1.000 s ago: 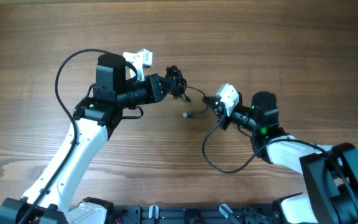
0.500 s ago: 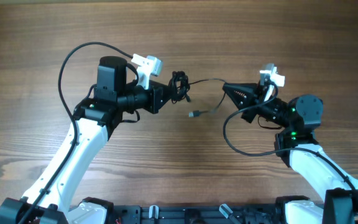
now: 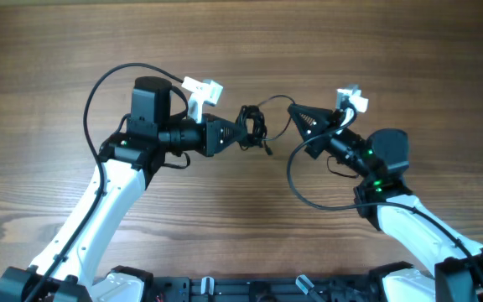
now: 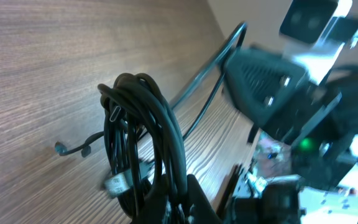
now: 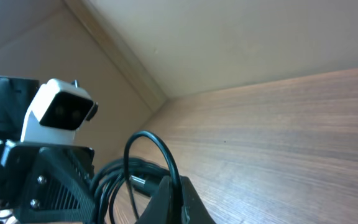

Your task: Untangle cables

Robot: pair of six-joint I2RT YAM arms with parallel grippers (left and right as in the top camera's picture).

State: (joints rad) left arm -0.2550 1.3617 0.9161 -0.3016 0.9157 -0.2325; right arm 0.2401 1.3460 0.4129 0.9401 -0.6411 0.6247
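Note:
The cables are a small knotted black coil (image 3: 251, 126) held well above the wood table (image 3: 350, 50). My left gripper (image 3: 239, 134) is shut on the coil's lower side. In the left wrist view the coil (image 4: 143, 134) rises straight out of the closed gripper (image 4: 178, 180). One thin strand (image 3: 275, 99) arcs from the coil to my right gripper (image 3: 293, 107), which is shut on it. The right wrist view shows that strand (image 5: 157, 142) looping up from between the closed gripper's (image 5: 176, 179) fingers. A short plug end (image 3: 268, 149) dangles under the coil.
The two grippers face each other tip to tip near the table's middle, a short gap apart. Thick black arm wires loop beside each arm, one on the left (image 3: 99, 84) and one on the right (image 3: 296, 189). The left arm's white camera (image 5: 61, 107) shows in the right wrist view.
My right gripper has risen and turned, so the strand between the grippers has gone from stretched to a slack arc. The left gripper and coil have shifted slightly right.

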